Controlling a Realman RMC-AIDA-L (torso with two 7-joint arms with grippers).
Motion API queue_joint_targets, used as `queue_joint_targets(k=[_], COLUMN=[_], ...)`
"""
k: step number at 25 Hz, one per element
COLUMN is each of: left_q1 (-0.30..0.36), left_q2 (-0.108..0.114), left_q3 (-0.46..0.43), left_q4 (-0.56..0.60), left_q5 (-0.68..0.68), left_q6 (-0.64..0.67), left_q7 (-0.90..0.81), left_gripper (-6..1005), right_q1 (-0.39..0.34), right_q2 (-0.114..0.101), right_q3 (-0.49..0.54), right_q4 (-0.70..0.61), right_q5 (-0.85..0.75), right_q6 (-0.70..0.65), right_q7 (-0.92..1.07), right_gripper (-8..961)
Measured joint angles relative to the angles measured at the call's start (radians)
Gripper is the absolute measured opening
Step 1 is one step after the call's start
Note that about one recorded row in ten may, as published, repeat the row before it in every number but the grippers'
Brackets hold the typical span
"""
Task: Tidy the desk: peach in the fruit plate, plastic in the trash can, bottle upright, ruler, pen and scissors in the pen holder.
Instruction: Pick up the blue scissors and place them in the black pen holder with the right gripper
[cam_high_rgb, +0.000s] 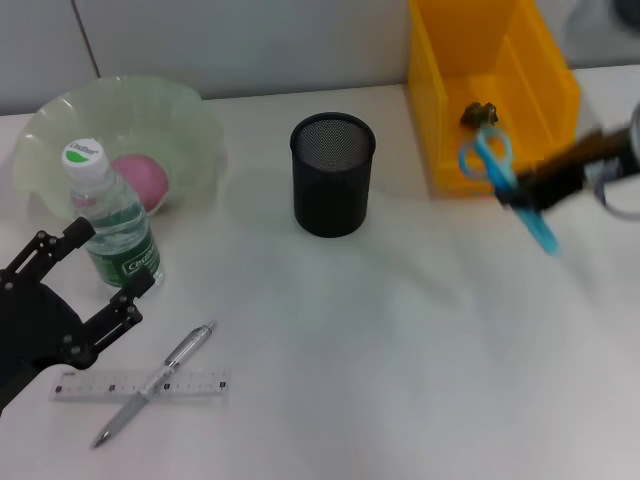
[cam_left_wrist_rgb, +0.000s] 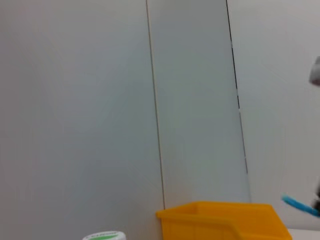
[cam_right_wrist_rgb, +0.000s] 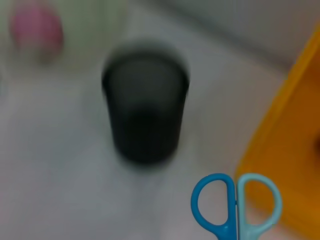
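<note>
one gripper works — the right gripper (cam_high_rgb: 528, 192) is clamped on the scissors (cam_high_rgb: 497, 165), carried above the desk with handles upward, probably for dropping into the pen holder (cam_high_rgb: 332, 174); the left gripper (cam_high_rgb: 95, 275) waits spread wide beside the bottle (cam_high_rgb: 112, 220).

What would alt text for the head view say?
The right gripper holds blue scissors in the air beside a yellow bin, right of a black mesh pen holder. The left gripper sits open by an upright bottle.
</note>
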Motion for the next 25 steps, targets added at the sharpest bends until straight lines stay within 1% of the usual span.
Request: queue_joint_targets(k=[1,2,3,4,5,6,9,10,11,18,19,20,21,22,23,24,25], left_q1=[0.0,0.0,0.0,0.0,0.0,0.0,-0.004,-0.005,-0.006,-0.009,-0.009,-0.009,-0.009,-0.009,-0.01,-0.01,-0.01], left_q2=[0.0,0.0,0.0,0.0,0.0,0.0,-0.001,-0.001,-0.001,-0.002,-0.002,-0.002,-0.003,-0.003,-0.003,-0.003,-0.003], left_q3=[0.0,0.0,0.0,0.0,0.001,0.001,0.002,0.002,0.002,0.004,0.004,0.004,0.006,0.007,0.008,0.009,0.01], left_q4=[0.0,0.0,0.0,0.0,0.0,0.0,0.0,0.0,-0.001,0.0,0.0,0.0,0.0,0.0,0.0,-0.001,-0.002], left_q5=[0.0,0.0,0.0,0.0,0.0,0.0,0.0,0.0,0.0,0.0,0.0,0.0,0.0,0.0,0.0,0.0,0.0], left_q6=[0.0,0.001,0.002,0.002,0.002,0.002,0.002,0.002,0.002,0.002,0.002,0.003,0.003,0.003,0.003,0.003,0.004], left_q7=[0.0,0.0,0.0,0.001,0.001,0.001,0.001,0.001,0.001,0.002,0.002,0.002,0.002,0.002,0.002,0.002,0.002], left_gripper=[786,786,786,786,786,786,786,786,786,786,786,786,786,786,786,786,786], right_q1=[0.0,-0.005,-0.005,-0.007,-0.011,-0.011,-0.02,-0.022,-0.022,-0.013,-0.013,-0.009,-0.009,0.0,0.0,0.005,0.014], right_q2=[0.0,-0.002,-0.002,-0.002,-0.003,-0.003,-0.003,-0.002,-0.002,-0.003,-0.003,-0.003,-0.003,-0.004,-0.004,-0.004,-0.005], right_q3=[0.0,0.037,0.037,0.047,0.057,0.057,0.05,0.045,0.045,0.044,0.045,0.049,0.049,0.054,0.054,0.055,0.056], right_q4=[0.0,0.002,0.002,0.009,0.031,0.031,0.09,0.135,0.135,0.336,0.372,0.443,0.443,0.514,0.514,0.552,0.622], right_q5=[0.0,0.076,0.076,0.11,0.173,0.173,0.299,0.388,0.388,0.686,0.732,0.83,0.83,0.923,0.923,0.973,1.06], right_q6=[0.0,0.053,0.053,0.086,0.153,0.153,0.27,0.332,0.332,0.488,0.51,0.541,0.541,0.555,0.555,0.556,0.557], right_q7=[0.0,-0.039,-0.039,-0.067,-0.125,-0.125,-0.24,-0.332,-0.332,-0.709,-0.774,-0.898,-0.898,-1.008,-1.008,-1.066,-1.17], right_gripper=[223,224,224,224,224,224,224,224,224,223,223,223,223,223,223,223,223])
